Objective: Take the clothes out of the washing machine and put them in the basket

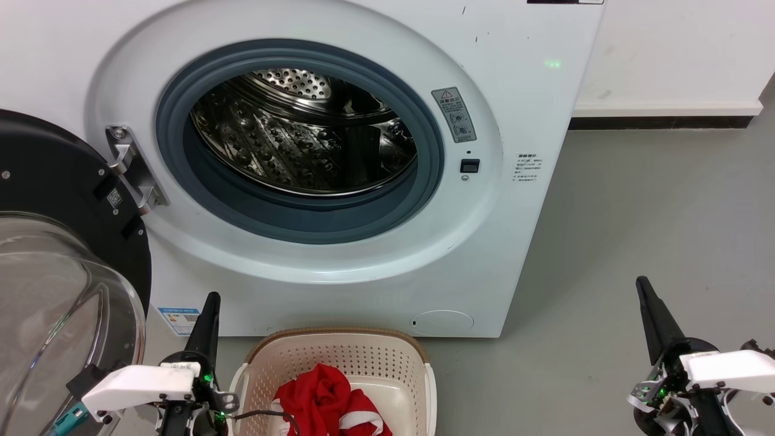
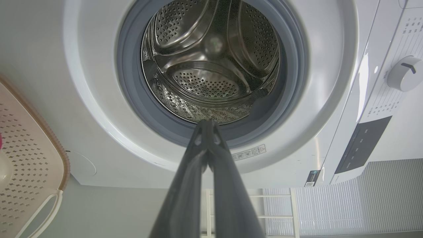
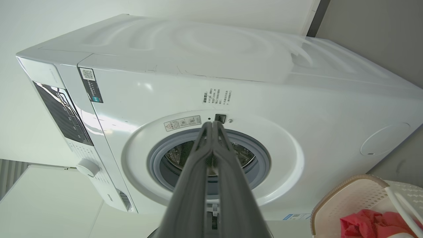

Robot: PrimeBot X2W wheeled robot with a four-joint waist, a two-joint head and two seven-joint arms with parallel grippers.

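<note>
The white washing machine (image 1: 339, 266) stands ahead with its door (image 1: 54, 290) swung open to the left, and its steel drum (image 1: 303, 139) shows bare metal. On the floor in front of it sits the cream basket (image 1: 339, 351) holding red clothes (image 1: 327, 406) with white trim. My left gripper (image 1: 211, 298) hangs shut and empty just left of the basket, fingers pointing up at the washer front. My right gripper (image 1: 640, 282) is shut and empty over the floor at the far right. In the wrist views both finger pairs (image 2: 207, 123) (image 3: 211, 124) are pressed together, pointing at the porthole.
Grey floor (image 1: 636, 230) stretches to the right of the washing machine, up to a white wall with a dark skirting (image 1: 660, 121). The open glass door takes up the space at my lower left.
</note>
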